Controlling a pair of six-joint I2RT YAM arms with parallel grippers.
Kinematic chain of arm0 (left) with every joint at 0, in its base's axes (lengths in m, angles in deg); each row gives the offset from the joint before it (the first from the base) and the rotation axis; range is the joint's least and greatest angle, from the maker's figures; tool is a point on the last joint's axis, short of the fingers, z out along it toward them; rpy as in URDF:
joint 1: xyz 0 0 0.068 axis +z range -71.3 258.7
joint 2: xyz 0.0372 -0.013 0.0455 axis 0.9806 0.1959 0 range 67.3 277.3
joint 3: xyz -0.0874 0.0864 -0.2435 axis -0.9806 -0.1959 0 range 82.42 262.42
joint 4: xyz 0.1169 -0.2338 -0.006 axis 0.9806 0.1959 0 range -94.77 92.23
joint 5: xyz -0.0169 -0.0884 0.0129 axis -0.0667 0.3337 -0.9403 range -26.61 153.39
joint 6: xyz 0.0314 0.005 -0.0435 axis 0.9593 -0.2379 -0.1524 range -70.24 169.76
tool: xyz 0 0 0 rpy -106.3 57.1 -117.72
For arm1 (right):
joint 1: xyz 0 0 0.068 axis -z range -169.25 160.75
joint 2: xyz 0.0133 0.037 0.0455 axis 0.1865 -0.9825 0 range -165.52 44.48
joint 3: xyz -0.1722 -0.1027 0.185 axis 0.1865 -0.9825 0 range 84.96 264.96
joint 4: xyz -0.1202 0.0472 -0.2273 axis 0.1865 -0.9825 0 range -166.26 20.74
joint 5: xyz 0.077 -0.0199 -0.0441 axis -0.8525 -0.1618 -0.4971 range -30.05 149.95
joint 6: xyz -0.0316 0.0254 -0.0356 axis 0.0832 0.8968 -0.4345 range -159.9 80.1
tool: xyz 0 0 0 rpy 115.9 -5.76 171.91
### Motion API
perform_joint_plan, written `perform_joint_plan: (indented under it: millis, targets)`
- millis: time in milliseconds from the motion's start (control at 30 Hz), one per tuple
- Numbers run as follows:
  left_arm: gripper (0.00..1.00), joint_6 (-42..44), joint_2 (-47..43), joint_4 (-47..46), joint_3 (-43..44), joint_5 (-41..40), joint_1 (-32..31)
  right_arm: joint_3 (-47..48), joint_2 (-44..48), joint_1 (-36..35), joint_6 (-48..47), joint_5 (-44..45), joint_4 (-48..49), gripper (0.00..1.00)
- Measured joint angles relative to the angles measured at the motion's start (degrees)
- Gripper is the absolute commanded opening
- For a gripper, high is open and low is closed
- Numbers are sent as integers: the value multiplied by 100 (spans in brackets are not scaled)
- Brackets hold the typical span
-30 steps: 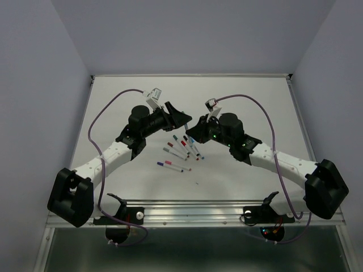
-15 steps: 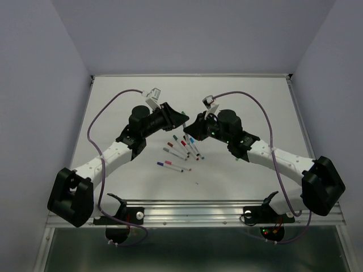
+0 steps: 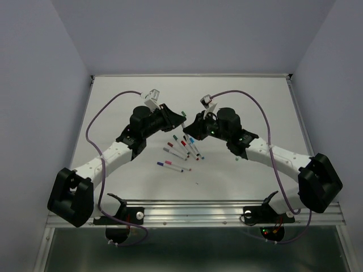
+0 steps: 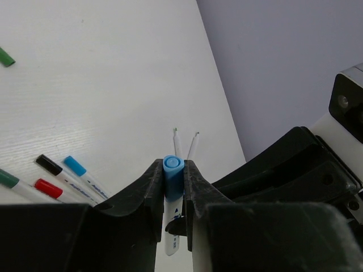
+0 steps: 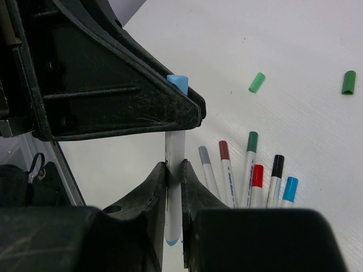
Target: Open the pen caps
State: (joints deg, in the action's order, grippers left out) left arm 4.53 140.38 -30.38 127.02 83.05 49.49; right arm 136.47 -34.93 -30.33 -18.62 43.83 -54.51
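One white pen (image 5: 174,148) is held in the air between both grippers. My left gripper (image 4: 172,171) is shut on its light blue pen cap (image 4: 172,174), which also shows as the pen cap (image 5: 178,81) in the right wrist view. My right gripper (image 5: 174,170) is shut on the white barrel below the cap. From above, the left gripper (image 3: 182,120) and right gripper (image 3: 193,126) meet tip to tip over the table's middle. The cap still sits on the barrel.
Several capped pens (image 5: 252,164) lie fanned on the table under the grippers, seen from above as pens (image 3: 184,146), with one purple pen (image 3: 170,166) nearer the front. Loose green caps lie apart: a light green cap (image 5: 257,82), a dark green cap (image 5: 348,82) and a green cap (image 4: 5,56).
My left gripper has closed from open onto the blue cap. The right arm has carried the pen a little left toward it, and both tips now meet.
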Motion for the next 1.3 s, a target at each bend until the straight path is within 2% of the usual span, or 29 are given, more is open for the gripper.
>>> perform_joint_plan:
  millis: [233,367,600,733,767,833,867,933,967,1000,1167,1300]
  targets:
    - [0,-74,66,732,52,-719,-68,4,-422,68,-199,-455,-74,1]
    - [0,-203,391,1467,428,-721,-92,-529,-127,-68,-205,-315,157,1]
    - [0,-400,776,588,1403,-2013,844,-1652,420,-942,435,-1552,-557,1]
    - [0,-516,741,243,1508,-2124,1012,-1794,439,-922,671,-1353,-841,1]
    - [0,-529,741,212,1506,-2068,1016,-1784,470,-911,688,-1211,-866,3]
    - [0,-542,739,190,1482,-1937,1014,-1685,518,-898,658,-955,-977,19]
    - [0,-544,730,153,1438,-1873,1012,-1537,533,-874,590,-721,-1025,39]
    - [0,-555,651,144,1259,-1759,1003,-1266,540,-831,492,-387,-1043,47]
    - [0,-562,608,138,1165,-1718,994,-1054,540,-787,428,-140,-1054,57]
    - [0,-568,568,146,1075,-1683,981,-881,540,-739,398,20,-1049,61]
    - [0,-575,354,212,667,-1462,811,326,197,-525,-81,807,-955,68]
    - [0,-595,208,247,557,-1349,605,1005,-269,-415,-424,988,-925,68]
